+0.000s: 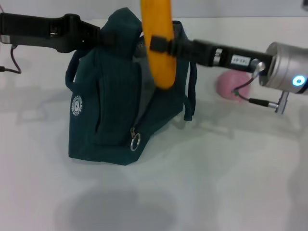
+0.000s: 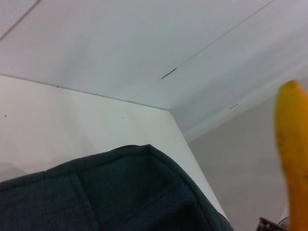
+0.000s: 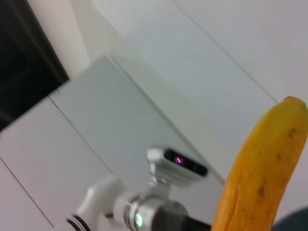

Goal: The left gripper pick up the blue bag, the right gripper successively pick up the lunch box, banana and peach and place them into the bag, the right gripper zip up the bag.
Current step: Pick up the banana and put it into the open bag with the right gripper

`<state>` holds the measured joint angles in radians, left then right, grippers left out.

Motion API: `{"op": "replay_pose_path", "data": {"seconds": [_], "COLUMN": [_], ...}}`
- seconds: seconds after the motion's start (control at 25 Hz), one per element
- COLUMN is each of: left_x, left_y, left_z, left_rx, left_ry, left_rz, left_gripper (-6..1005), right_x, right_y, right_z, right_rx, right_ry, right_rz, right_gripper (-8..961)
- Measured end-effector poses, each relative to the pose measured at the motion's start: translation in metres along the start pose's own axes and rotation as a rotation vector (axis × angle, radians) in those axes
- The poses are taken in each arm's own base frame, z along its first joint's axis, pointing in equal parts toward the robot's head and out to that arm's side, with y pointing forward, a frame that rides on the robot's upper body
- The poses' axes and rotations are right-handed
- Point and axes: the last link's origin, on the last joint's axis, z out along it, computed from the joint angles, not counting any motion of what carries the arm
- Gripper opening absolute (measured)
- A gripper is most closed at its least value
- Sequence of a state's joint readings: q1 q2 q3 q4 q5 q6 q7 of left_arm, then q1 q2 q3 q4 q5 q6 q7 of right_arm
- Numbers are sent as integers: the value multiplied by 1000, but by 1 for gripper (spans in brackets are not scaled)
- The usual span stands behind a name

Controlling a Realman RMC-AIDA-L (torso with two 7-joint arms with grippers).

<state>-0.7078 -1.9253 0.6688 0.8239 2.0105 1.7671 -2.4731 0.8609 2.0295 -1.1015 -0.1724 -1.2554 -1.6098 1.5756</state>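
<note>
Banana [image 1: 159, 43] is hanging upright over the blue bag [image 1: 110, 106] mouth, w/ the right end effector [image 1: 161, 44] clamping it mid-length. It's looking stiff, light, smooth-skinned, so probably prone to pivoting in the pinch; a mid-body hold is suiting it. Left end effector [image 1: 96, 36] is gripping the bag's top edge, holding soft fabric up. Peach [image 1: 233, 84] is sitting on the table [image 1: 231, 183] behind the right arm. Bag rim and handles are crowding the drop path.
</note>
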Motion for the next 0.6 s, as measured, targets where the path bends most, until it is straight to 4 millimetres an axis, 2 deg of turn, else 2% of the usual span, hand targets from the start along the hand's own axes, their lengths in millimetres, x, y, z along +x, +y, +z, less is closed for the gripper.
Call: {"op": "replay_pose_path", "data": {"seconds": [0.2, 0.48, 0.6], "left_x": [0, -2, -1], "left_y": [-1, 0, 1], "left_z": [-1, -1, 1], "left_rx": [7, 0, -3], "left_ry": [-4, -16, -18], "left_rz": [1, 2, 7], "left_gripper": [61, 62, 62], "right_x": [4, -13, -12], "right_y": [-5, -2, 0], "right_z": [4, 12, 20], "right_rx": [32, 8, -14], "right_ry": [39, -28, -4], "right_rz": [-19, -64, -71], "right_gripper": [502, 511, 514]}}
